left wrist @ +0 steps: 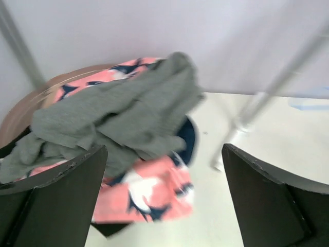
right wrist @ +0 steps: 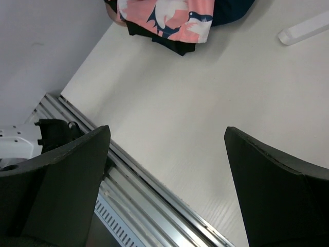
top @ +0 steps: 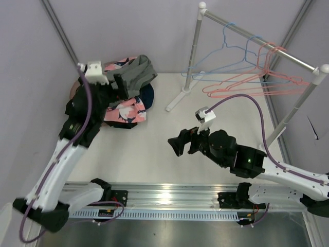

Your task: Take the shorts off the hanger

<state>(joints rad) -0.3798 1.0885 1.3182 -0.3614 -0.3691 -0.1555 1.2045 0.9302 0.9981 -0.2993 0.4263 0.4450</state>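
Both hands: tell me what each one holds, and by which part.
Nothing is held. The left hand is open, facing the grey shorts without touching them; the right hand is open over the table.

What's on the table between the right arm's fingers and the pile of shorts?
Nothing: the table is bare between the right fingers and the pile of shorts, as the top and right wrist views show.

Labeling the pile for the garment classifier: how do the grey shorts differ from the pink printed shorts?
Colour: the grey shorts are plain; the pink printed shorts carry a navy-and-white pattern. Position: the grey shorts lie on top, the pink printed shorts under them. Pose: the grey shorts are bunched, the pink printed shorts flatter. Shared: both are soft cloth in one pile.
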